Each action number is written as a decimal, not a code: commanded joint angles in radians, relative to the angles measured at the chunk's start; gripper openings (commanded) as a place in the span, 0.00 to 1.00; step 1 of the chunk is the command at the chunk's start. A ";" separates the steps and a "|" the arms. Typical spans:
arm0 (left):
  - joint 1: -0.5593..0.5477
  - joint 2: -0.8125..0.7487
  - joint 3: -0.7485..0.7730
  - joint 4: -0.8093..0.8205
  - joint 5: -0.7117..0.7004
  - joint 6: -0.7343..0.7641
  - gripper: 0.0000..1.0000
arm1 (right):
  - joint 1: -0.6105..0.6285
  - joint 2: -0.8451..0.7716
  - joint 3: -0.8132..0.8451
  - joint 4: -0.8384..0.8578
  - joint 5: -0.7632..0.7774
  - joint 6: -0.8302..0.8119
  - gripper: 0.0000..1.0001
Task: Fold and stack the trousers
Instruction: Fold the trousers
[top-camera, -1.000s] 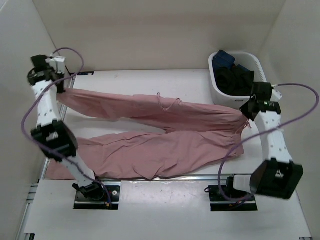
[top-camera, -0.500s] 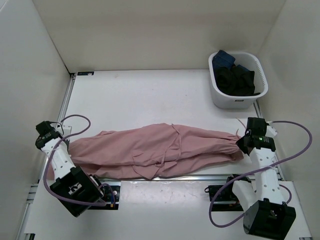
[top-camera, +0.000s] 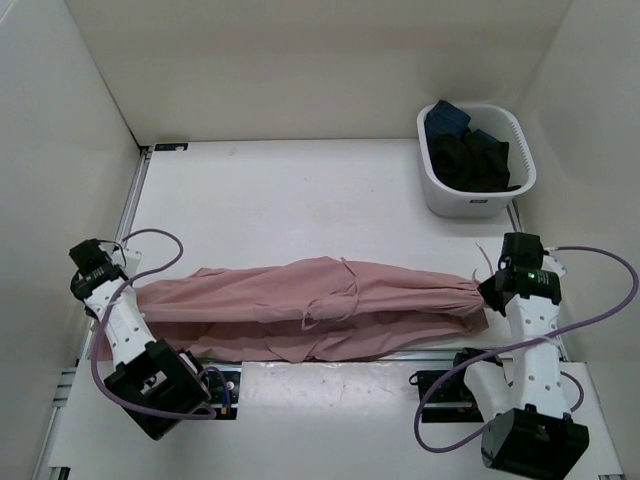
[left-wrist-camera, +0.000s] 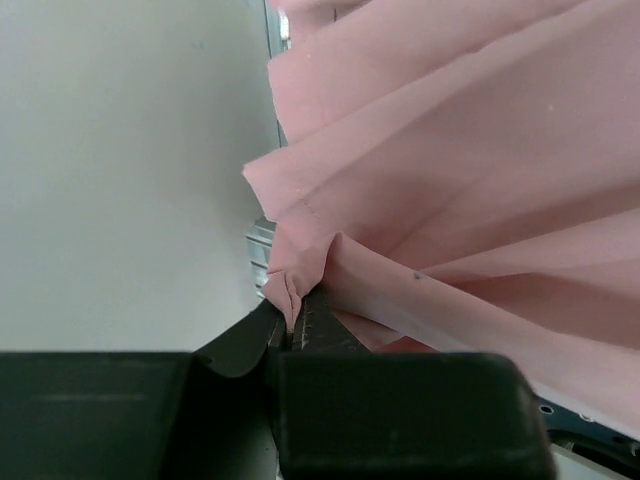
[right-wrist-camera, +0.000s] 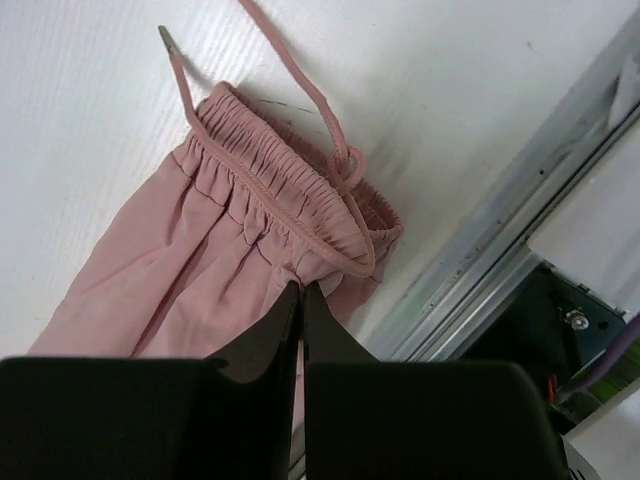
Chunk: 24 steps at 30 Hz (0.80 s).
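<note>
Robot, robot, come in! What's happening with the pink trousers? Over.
Left gripper shut on trousers, right gripper shut on their elastic end. Trousers folded lengthwise by the near table edge. Basket of dark clothes sits apart, nothing blocking.

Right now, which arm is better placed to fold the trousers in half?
Probably left: the left gripper pinches the thin leg end of the trousers, while the right gripper holds the bulky waistband.

Overhead, the fingertips of the left gripper (top-camera: 118, 295) and right gripper (top-camera: 490, 292) are concealed from view. The left wrist view crops the trousers (left-wrist-camera: 480, 150) at its top and right edges. Garments (top-camera: 475, 160) in the far-right-corner basket (top-camera: 440, 190) are indistinguishable.
</note>
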<state>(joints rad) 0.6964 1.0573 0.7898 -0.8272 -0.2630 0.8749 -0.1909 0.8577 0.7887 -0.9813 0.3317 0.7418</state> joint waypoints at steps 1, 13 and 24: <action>0.017 -0.037 -0.067 0.066 -0.134 0.061 0.14 | -0.027 -0.055 -0.017 -0.076 0.118 0.019 0.00; 0.026 -0.026 -0.250 0.119 -0.274 0.119 0.84 | -0.067 -0.078 -0.053 -0.154 0.124 0.179 0.80; 0.026 0.203 0.250 -0.142 -0.012 -0.043 0.89 | 0.066 -0.017 0.124 0.087 -0.058 -0.150 0.92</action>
<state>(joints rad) 0.7181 1.1740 0.9291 -0.8867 -0.4236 0.9211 -0.1768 0.8139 0.8818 -1.0088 0.3634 0.6930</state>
